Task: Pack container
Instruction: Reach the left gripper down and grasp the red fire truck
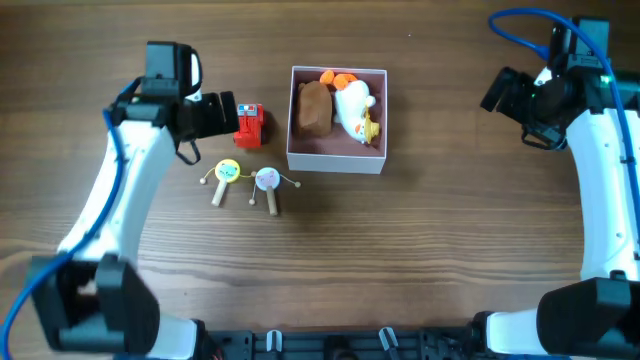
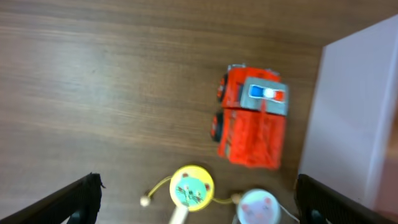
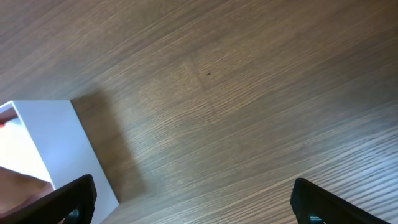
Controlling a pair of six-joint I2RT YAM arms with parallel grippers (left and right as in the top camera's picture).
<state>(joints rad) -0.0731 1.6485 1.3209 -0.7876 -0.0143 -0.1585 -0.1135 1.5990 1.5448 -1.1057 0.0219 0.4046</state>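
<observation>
Black left fingers (image 2: pixel 78 200) sit in the two lower corners of the left wrist view, spread wide with nothing held between them. Ahead of them a red toy truck (image 2: pixel 252 121) with a blue-and-red light bar on its roof stands just beside the white outer wall of the container (image 2: pixel 354 106). Nearer the lens lie two small toys with wooden handles, a yellow rattle drum (image 2: pixel 191 188) and a pale pink rattle drum (image 2: pixel 258 208), side by side.

The surface (image 1: pixel 450 250) is brown wood with a fine grain, and it fills every view to the edges. A blue cable (image 1: pixel 515 18) arcs over its far right corner.

The container sits near the middle of the surface, towards the far side. It is square, shallow and lidless, white outside and dusty pink inside. It holds a brown plush toy (image 1: pixel 313 108) on its left and a white duck toy (image 1: pixel 355 108) with yellow parts on its right, the duck's orange feet (image 1: pixel 336 77) against the far wall.

The right fingers (image 3: pixel 68 202) are spread wide too and grip nothing. They hang over bare wood well to the right of the container, one white corner of which shows in their view
</observation>
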